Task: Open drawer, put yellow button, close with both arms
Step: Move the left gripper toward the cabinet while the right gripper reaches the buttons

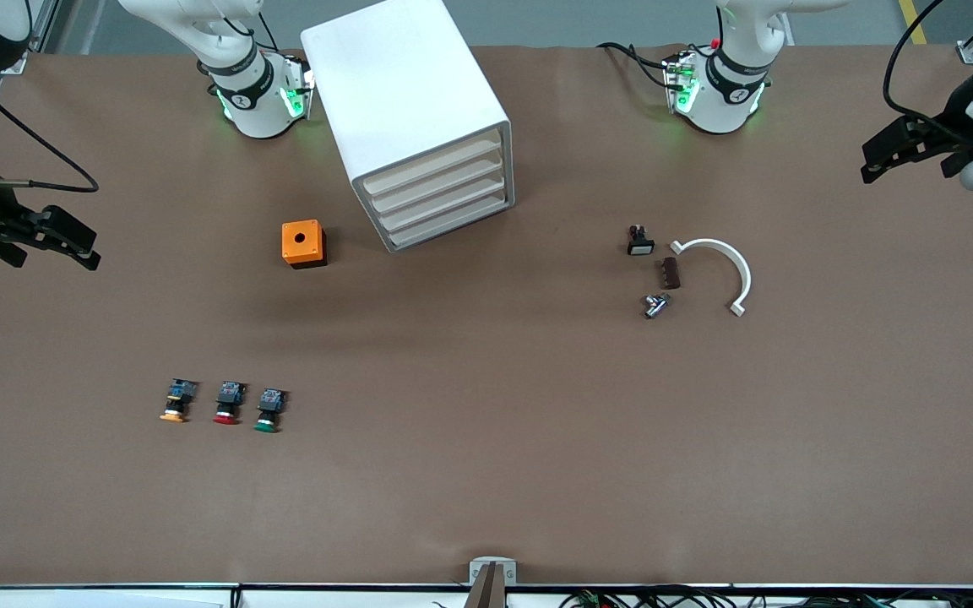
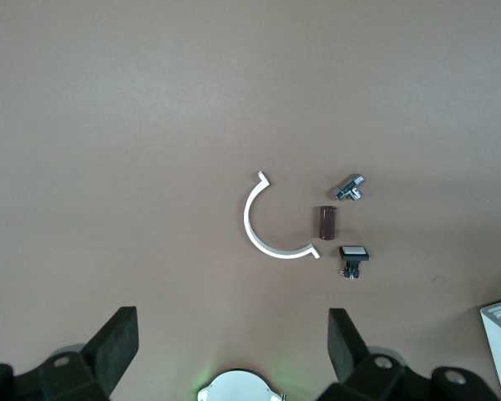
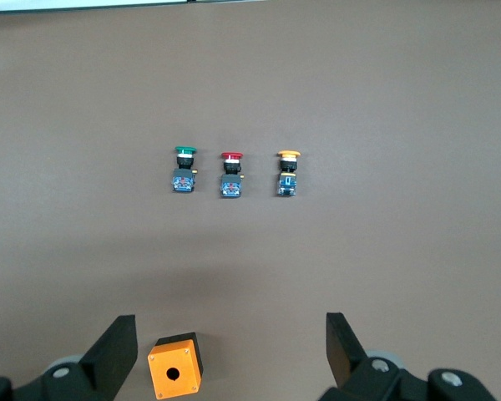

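All four drawers of the white cabinet (image 1: 419,118) are shut, the top drawer (image 1: 432,165) included, so nothing has begun. The yellow button (image 1: 176,401) lies on the desk (image 1: 486,422) at about 7 o'clock from the cabinet, in a row with the red button (image 1: 228,403) and green button (image 1: 269,410), presumably laid out for picking. Both arms wait high at the desk's ends: right end effector (image 3: 230,351) and left end effector (image 2: 232,347) spread wide, empty.
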Robot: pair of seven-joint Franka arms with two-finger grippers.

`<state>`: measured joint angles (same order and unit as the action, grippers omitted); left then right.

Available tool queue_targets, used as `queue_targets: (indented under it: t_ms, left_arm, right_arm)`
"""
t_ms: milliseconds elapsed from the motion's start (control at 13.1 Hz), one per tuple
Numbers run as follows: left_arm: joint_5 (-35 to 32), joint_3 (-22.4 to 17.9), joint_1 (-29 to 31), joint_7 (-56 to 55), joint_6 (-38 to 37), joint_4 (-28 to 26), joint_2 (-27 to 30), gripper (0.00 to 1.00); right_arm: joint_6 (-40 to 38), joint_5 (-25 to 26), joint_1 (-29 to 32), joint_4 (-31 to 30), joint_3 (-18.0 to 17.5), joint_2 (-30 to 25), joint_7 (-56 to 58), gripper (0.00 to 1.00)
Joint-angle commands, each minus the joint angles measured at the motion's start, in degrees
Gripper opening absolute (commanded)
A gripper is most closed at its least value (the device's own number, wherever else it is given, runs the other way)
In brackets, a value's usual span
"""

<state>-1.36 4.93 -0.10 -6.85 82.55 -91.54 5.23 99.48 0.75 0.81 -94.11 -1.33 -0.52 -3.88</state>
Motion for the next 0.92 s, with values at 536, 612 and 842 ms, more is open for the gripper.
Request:
queue_targets:
  t_ms: [536,612,842]
  left_arm:
    - [1.0,0.8,-0.9,-0.6,-0.7,5.3,-8.6,1.00]
    - [1.0,1.3,-1.5,-1.1,-0.6,5.4,-10.8,1.00]
    - [1.4,1.7,-2.5,-8.0,-0.5,5.4,-15.7,1.00]
  right_arm:
    - [-0.3,1.2,-0.1,0.1,0.2,-0.1,0.2,1.00]
    - [-0.3,1.2,-0.1,0.1,0.2,-0.1,0.2,1.00]
    - [-1.2,1.2,0.0,0.1,0.2,-0.1,0.4,1.00]
